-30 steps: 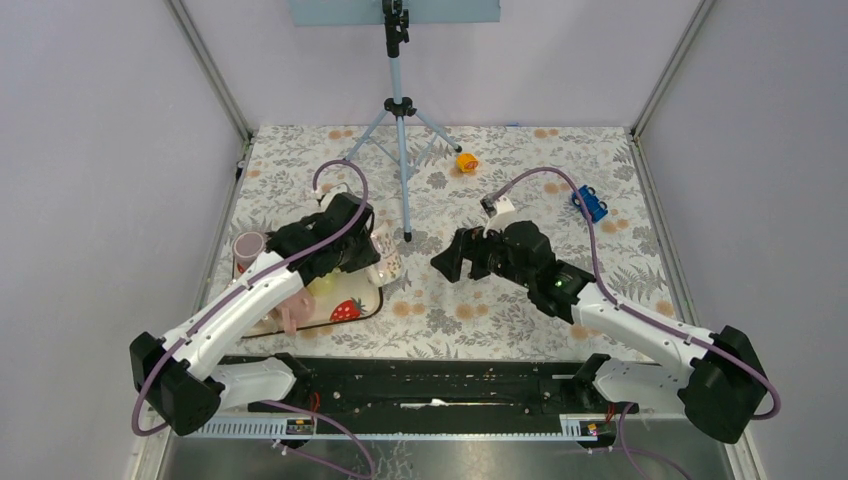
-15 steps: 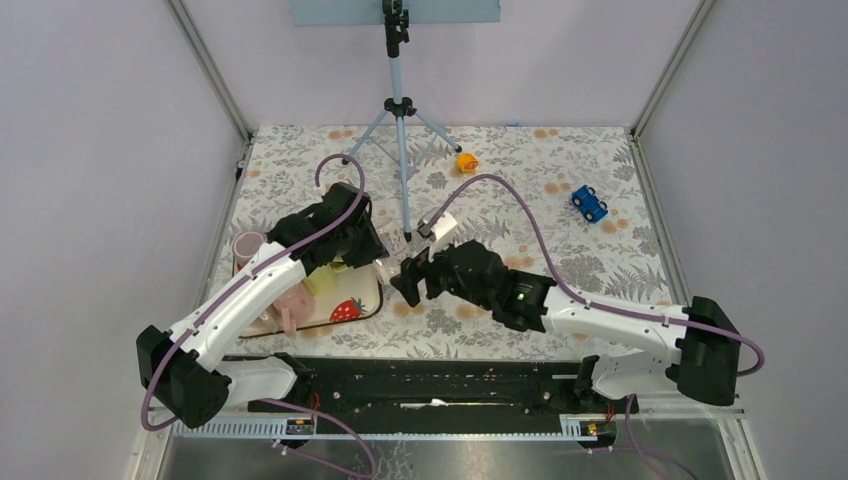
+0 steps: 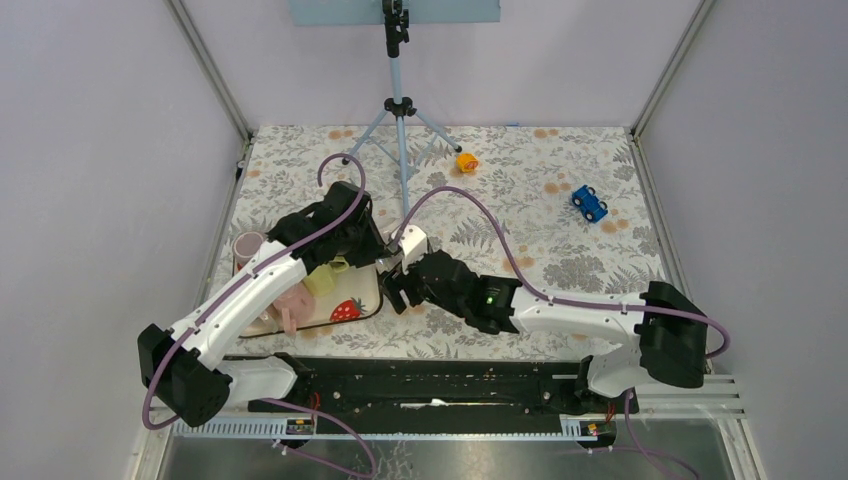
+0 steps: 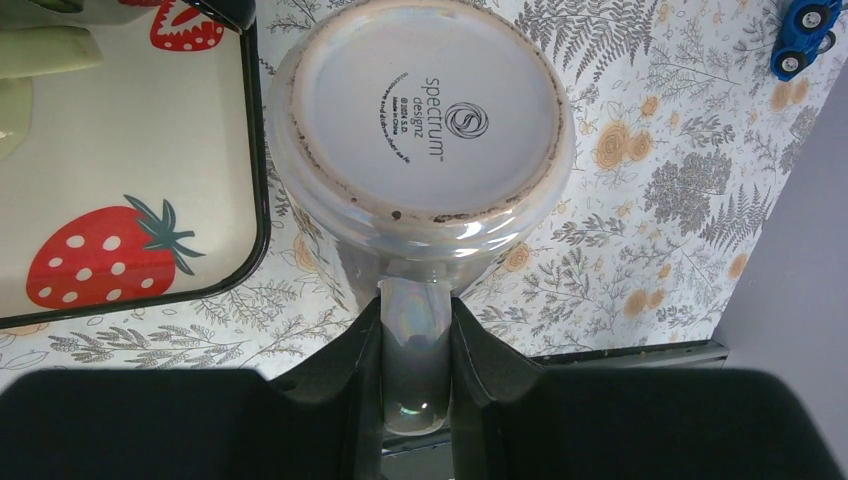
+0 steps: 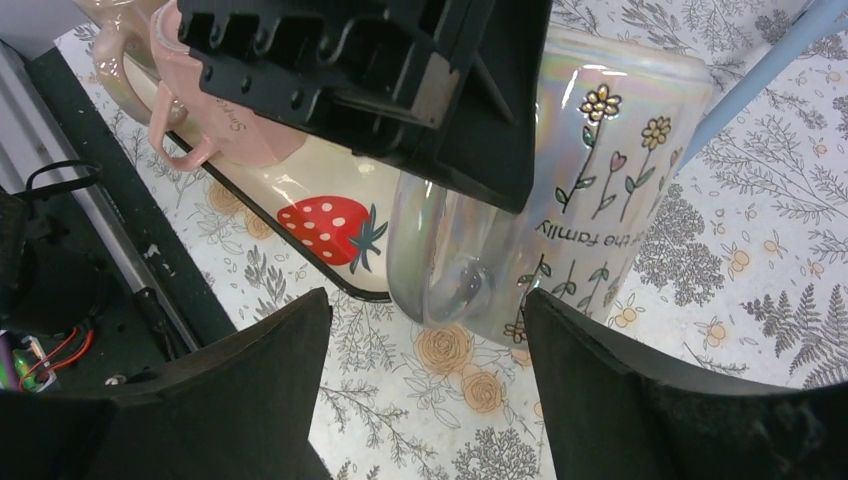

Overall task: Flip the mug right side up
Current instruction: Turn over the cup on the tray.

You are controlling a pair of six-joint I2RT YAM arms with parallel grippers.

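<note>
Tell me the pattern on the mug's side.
Pearly iridescent white mug with small painted flowers and black lettering; clearest in the right wrist view.

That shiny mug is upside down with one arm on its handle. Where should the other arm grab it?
Probably the round body of the mug, from the side away from the handle: the left gripper already fills the handle, and the smooth wall fits the open jaws of the right gripper.

The pearly, iridescent mug (image 5: 620, 150) carries small painted flowers, the cream tray (image 4: 120, 130) red strawberries within a black rim, the tablecloth (image 3: 520, 190) grey ferns and orange blooms.
</note>
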